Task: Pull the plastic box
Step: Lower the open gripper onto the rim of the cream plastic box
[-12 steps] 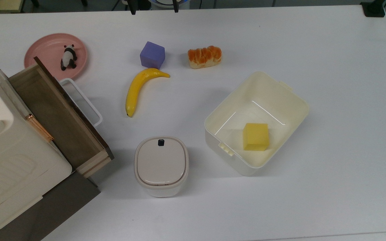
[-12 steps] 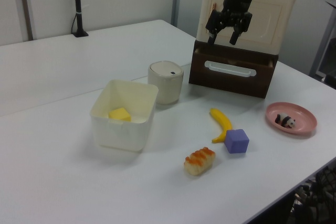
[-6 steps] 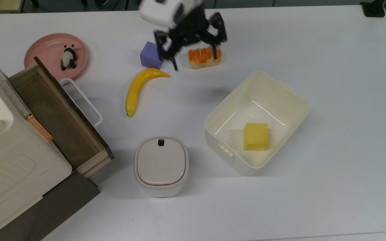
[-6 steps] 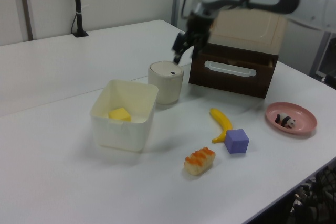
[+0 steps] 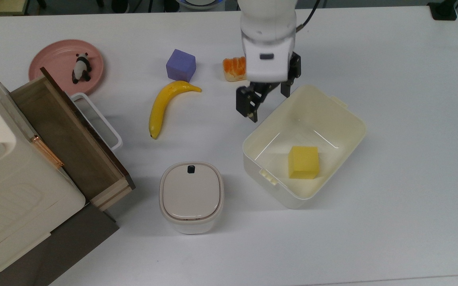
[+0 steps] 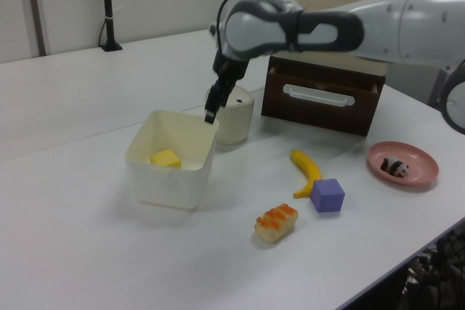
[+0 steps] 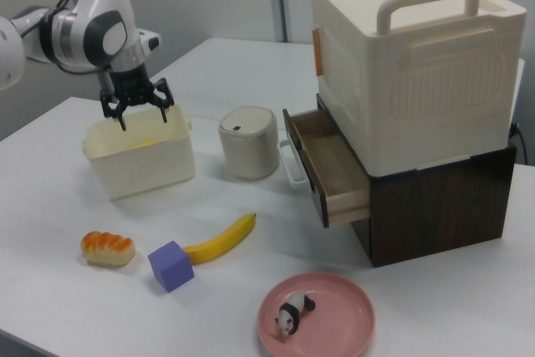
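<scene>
The plastic box [image 5: 354,119] is a cream-white bin standing right of centre in the top view, with a yellow cube [image 5: 303,162] lying inside it. My gripper [image 5: 267,100] hangs open over the box's upper-left rim in the top view, one finger outside the wall and the other near the corner. In the right view the gripper [image 7: 144,117] spreads its fingers above the near rim of the box [image 7: 142,160]. In the left view the gripper [image 6: 211,111] sits at the box's [image 6: 171,176] back right corner. Nothing is held.
A small lidded white container [image 5: 191,196] stands left of the box. A banana [image 5: 165,105], purple cube [image 5: 180,65], bread [image 5: 231,68] and pink plate [image 5: 52,55] with a panda lie behind. A cabinet with an open drawer [image 5: 70,139] fills the top view's left.
The arm has swept from the table's top edge in the top view, past the purple cube and bread, down to the box's rim. The box and everything else have stayed put.
</scene>
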Robot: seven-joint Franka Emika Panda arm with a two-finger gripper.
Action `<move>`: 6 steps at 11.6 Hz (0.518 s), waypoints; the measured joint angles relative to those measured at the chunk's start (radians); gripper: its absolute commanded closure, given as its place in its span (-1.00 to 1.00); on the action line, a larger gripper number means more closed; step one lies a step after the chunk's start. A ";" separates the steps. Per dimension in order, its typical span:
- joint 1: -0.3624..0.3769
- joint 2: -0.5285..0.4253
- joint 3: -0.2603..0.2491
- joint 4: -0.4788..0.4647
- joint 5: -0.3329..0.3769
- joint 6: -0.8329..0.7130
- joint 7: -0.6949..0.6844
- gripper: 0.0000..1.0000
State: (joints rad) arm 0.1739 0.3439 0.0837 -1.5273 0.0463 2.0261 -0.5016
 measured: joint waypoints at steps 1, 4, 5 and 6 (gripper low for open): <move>0.016 0.029 0.000 0.003 -0.026 0.001 -0.045 -1.00; 0.050 0.085 0.000 0.007 -0.078 0.013 -0.081 -1.00; 0.057 0.096 0.000 0.008 -0.081 0.039 -0.081 -1.00; 0.059 0.100 0.000 0.009 -0.082 0.048 -0.083 -1.00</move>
State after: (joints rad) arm 0.2333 0.4434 0.0838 -1.5178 -0.0355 2.0742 -0.5845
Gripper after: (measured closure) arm 0.000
